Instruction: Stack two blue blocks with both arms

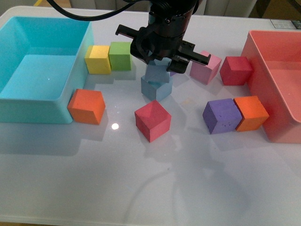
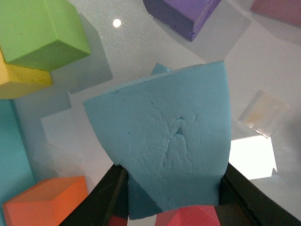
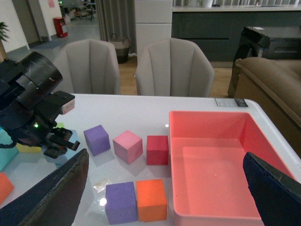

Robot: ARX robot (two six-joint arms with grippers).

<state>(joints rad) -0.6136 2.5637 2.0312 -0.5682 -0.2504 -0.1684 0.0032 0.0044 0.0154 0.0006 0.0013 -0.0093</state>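
My left gripper (image 1: pixel 160 60) is shut on a light blue block (image 1: pixel 157 73) and holds it tilted on or just above the second blue block (image 1: pixel 156 88) at the table's middle; I cannot tell whether they touch. In the left wrist view the held block (image 2: pixel 169 136) fills the space between the black fingers (image 2: pixel 101 200), and a corner of the lower block (image 2: pixel 160 69) peeks out behind it. My right gripper (image 3: pixel 164 197) is open and empty, high at the front, short of the pink bin (image 3: pixel 211 160) and pointing level toward it. It is out of the front view.
A turquoise bin (image 1: pixel 28 101) stands at left, the pink bin (image 1: pixel 277 113) at right. Yellow (image 1: pixel 98 60) and green (image 1: pixel 120 55) cubes lie behind left, orange (image 1: pixel 87 106) and red (image 1: pixel 152 120) cubes in front, purple (image 1: pixel 222 115), orange (image 1: pixel 251 113), pink (image 1: pixel 205 67) and dark red (image 1: pixel 235 70) cubes right.
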